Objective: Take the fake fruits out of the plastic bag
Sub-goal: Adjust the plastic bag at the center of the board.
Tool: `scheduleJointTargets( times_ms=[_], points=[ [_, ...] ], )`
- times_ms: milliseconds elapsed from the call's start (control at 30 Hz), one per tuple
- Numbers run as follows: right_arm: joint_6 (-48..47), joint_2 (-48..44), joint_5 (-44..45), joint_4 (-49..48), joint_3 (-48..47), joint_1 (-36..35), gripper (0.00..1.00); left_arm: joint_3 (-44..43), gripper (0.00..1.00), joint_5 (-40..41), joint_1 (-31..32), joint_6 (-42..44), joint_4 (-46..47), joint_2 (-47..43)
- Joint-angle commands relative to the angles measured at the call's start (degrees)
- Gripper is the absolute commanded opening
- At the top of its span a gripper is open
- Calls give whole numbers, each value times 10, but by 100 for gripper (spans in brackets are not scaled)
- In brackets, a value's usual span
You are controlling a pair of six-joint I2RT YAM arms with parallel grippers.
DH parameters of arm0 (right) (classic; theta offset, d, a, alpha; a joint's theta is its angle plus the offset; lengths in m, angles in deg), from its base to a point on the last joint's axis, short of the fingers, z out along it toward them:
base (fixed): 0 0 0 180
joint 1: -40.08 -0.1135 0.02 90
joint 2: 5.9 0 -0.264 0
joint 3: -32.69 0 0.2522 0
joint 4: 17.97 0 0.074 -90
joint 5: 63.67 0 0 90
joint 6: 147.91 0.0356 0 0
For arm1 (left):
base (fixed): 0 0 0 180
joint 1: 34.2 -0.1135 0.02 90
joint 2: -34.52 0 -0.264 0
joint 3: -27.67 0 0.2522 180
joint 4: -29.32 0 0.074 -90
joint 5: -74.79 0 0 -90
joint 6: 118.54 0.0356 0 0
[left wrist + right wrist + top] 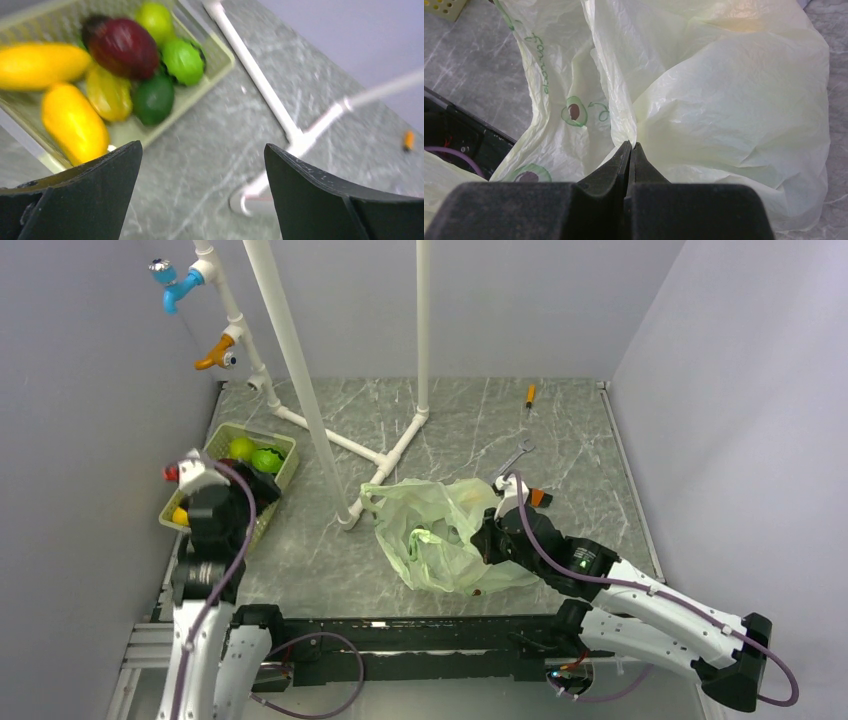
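1. The plastic bag (440, 532) lies crumpled on the table (560, 440) in front of the right arm, mouth towards the left. It is thin, crinkly film, so it probably weighs almost nothing, collapses wherever it is pressed and slides under a push. A pinched fold or a loop handle looks like the only sound hold. Lifting the closed end should tip out anything inside.
2. The basket (212, 75), rigid and pale green, sits at the table's left side, well apart from the bag.
3. The right gripper (630, 145) is clenched, with a ridge of bag film caught between its tips. The hold looks narrow, and slick film could slip free under a hard tug.
4. The left gripper (201, 146) is spread wide and holds nothing, hanging above the basket.
5. The fake fruits (125, 47), yellow, dark red and green, are piled touching in the basket. Glossy, hard and rounded, they would likely roll or squirt from a shallow pinch, so a grip across the middle suits them. Whether the brighter green patch seen through the bag is a fruit cannot be told.
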Motion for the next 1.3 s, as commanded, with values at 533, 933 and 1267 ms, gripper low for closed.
scheduleJointTargets(
  times_ms=[533,933,1267],
  points=[
    [-51,8,-10,-2,-34,-1,0,215,78,-311,404,-201,189,-54],
    [37,-25,-32,138,-99,0,0,-1,83,-138,718,-121,323,339],
    [168,-26,-13,258,-78,0,54,-16,82,-205,766,-179,434,496]
  ],
)
